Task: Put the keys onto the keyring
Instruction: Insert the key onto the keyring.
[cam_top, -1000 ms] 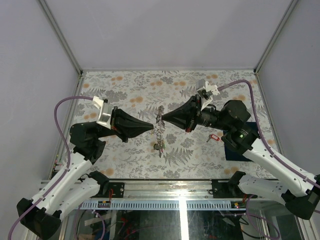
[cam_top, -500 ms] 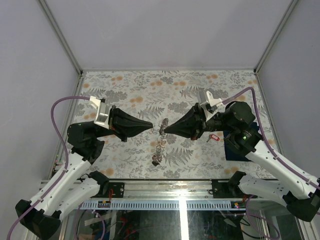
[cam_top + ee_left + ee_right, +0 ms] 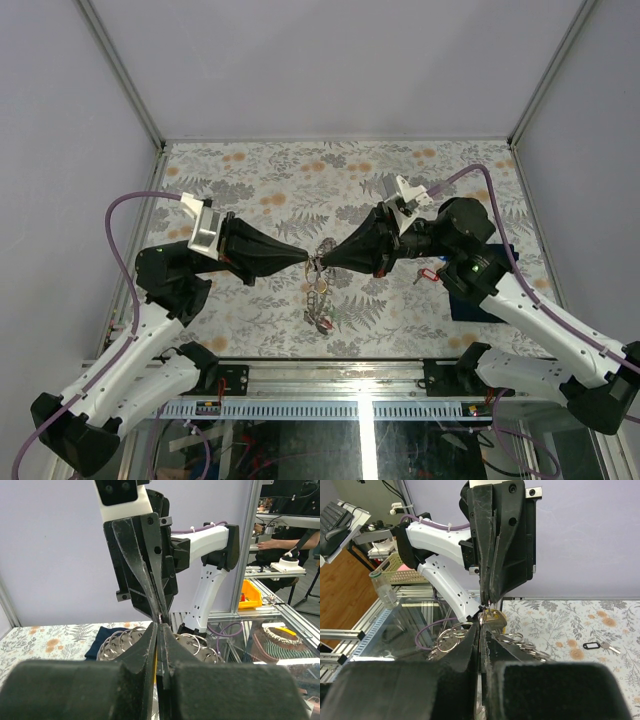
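The keyring [image 3: 318, 288], a grey ring strung with several small wire loops, hangs between both arms above the mat. My left gripper [image 3: 307, 257] and right gripper [image 3: 323, 262] meet tip to tip at its upper end, each shut on it. Loops fan out on both sides of the left fingers [image 3: 150, 650] and of the right fingers [image 3: 470, 650]. A brass-coloured piece [image 3: 494, 620] sits right where the tips meet; whether it is a key I cannot tell. One key with a red tag [image 3: 429, 274] and one with a black tag [image 3: 591, 644] lie on the mat.
A dark blue cloth [image 3: 470, 302] lies on the floral mat [image 3: 260, 180] under the right forearm, also visible behind the loops as the cloth [image 3: 102, 639]. The frame posts [image 3: 120, 80] border the mat at the back corners.
The right gripper has come a little nearer to the arm bases, still tip to tip with the left. The right wrist has turned, and the keyring now hangs lower and more slanted.
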{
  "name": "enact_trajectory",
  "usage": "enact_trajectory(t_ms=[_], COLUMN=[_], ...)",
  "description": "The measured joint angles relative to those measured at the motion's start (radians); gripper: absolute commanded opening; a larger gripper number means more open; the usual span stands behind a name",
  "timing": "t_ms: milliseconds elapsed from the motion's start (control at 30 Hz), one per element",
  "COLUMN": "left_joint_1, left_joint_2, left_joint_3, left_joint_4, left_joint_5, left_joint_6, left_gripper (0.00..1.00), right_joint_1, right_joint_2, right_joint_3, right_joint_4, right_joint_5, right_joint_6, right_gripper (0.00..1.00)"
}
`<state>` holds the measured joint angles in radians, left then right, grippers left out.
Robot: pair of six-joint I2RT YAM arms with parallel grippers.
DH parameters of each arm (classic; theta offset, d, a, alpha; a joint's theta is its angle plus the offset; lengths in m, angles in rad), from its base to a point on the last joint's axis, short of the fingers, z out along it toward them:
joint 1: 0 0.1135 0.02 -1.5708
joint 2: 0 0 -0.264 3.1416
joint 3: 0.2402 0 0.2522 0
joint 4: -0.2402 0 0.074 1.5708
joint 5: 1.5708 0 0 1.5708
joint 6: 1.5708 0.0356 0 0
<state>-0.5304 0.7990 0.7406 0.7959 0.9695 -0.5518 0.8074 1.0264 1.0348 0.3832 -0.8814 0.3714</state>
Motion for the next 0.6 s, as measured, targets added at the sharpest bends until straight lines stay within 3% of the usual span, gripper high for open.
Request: enact_trajectory(t_ms=[600], left_joint_1=[-0.009], left_joint_2=[0.008], left_joint_3=[0.000], left_joint_4=[0.039], left_joint_5=[0.000], left_joint_6=[-0.020], left_gripper=[0.00], right_joint_1=[0.000], right_joint_2=[0.015], right_joint_3=[0.000], right_joint_4=[0.048], right_joint_5=[0.008], right_joint_6=[0.060], right_gripper=[0.00])
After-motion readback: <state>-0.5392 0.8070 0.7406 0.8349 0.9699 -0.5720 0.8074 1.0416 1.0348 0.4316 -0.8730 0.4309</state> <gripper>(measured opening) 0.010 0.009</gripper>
